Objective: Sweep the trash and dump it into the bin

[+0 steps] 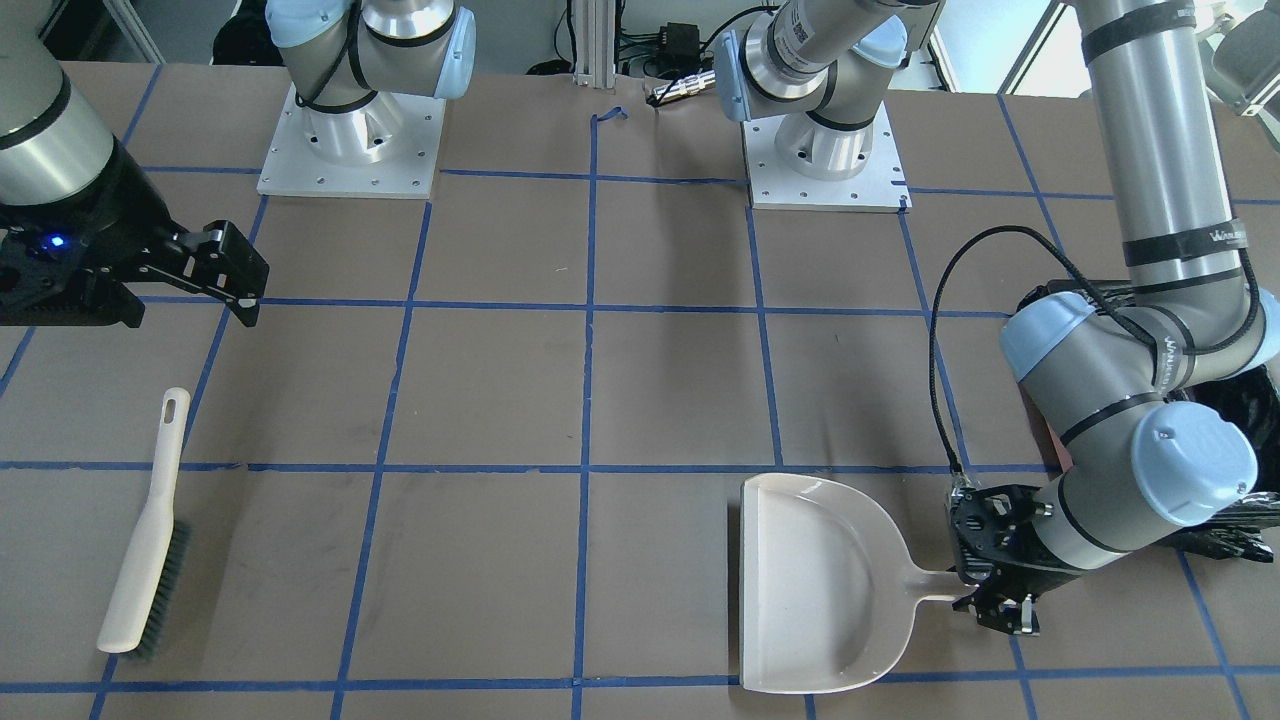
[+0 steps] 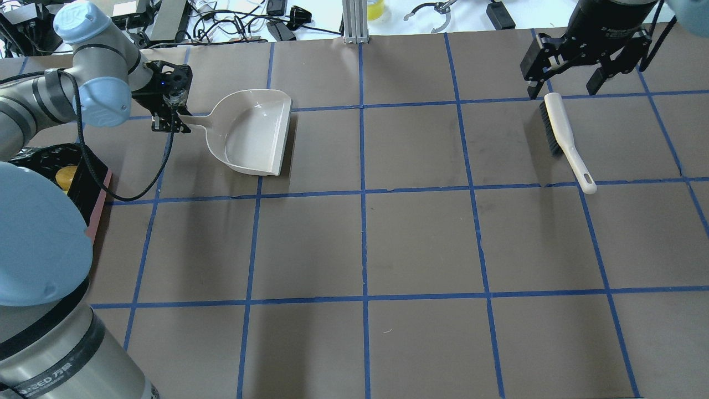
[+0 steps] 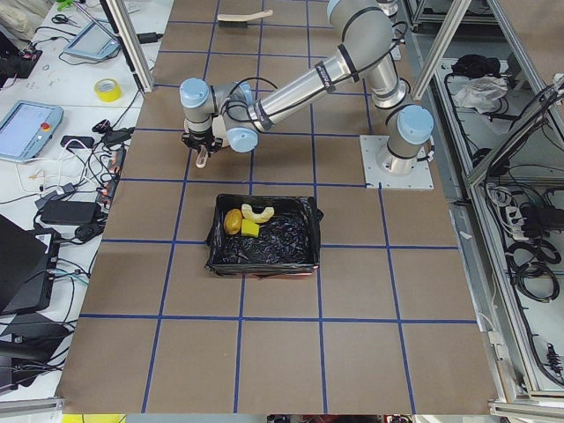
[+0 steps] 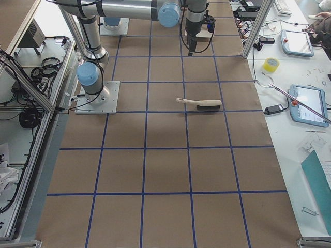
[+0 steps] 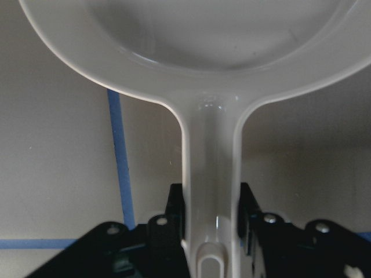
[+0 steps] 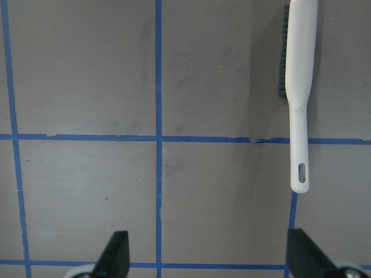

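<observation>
Bin (image 3: 284, 243) holds trash (image 3: 245, 220) near left claw (image 2: 169, 121) gripping dustpan (image 2: 252, 136).

The left arm (image 1: 1150, 130) and right arm (image 1: 40, 120): silver-grey tubes, pale blue joint caps (image 1: 1195, 462), black bands (image 1: 1215, 238) with white lettering. A black cable (image 1: 935, 340) meets the black left gripper (image 1: 985, 595); the black right gripper (image 2: 562, 90) shows a blue light. White square base plates (image 1: 400, 170), screw-holed.

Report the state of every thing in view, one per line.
dustpan: empty, held above the table.
brush: lying flat, unheld.
bin: upright, open-topped.
trash: inside the bin.
left gripper: shut on the dustpan's handle.
right gripper: open, empty.
</observation>
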`<move>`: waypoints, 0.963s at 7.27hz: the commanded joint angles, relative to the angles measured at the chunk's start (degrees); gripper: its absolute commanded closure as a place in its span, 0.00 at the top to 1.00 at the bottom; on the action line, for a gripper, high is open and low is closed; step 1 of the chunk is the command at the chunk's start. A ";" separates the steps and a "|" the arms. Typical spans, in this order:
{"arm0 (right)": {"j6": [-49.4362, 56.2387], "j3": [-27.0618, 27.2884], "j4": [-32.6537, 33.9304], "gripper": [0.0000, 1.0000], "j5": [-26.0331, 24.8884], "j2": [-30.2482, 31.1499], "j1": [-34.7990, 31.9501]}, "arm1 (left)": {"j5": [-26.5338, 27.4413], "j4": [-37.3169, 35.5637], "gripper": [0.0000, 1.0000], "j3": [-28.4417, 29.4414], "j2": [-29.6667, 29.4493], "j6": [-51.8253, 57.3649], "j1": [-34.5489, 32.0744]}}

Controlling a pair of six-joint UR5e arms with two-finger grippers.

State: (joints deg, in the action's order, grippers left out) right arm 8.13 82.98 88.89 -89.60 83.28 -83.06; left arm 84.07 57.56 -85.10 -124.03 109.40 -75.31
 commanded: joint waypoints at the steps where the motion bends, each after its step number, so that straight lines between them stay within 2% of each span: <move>1: 0.39 -0.01 0.14 0.99 1.53 0.13 -0.17 | 0.13 -0.16 0.00 0.03 -0.42 -1.20 -0.71; 3: -0.56 -0.01 -0.03 0.99 2.40 0.22 -0.61 | 0.22 -0.17 0.00 -0.50 -0.42 -2.25 -0.89; 4: -1.09 -0.53 0.40 0.99 0.76 0.13 -2.35 | 0.22 -0.34 0.14 -1.37 -0.42 -3.21 -0.89; 5: -3.70 -0.54 0.32 0.99 -1.87 0.13 -4.28 | 0.22 -0.78 0.96 -2.25 -0.51 -4.27 -0.89; 7: -3.91 -0.01 0.05 0.99 -1.20 0.13 -5.18 | 0.22 -0.78 1.00 -2.26 0.71 -5.86 -0.98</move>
State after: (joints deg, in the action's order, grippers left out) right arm 4.62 82.70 89.15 -90.65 83.44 -87.58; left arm 84.29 56.84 -87.27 -124.17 104.26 -76.23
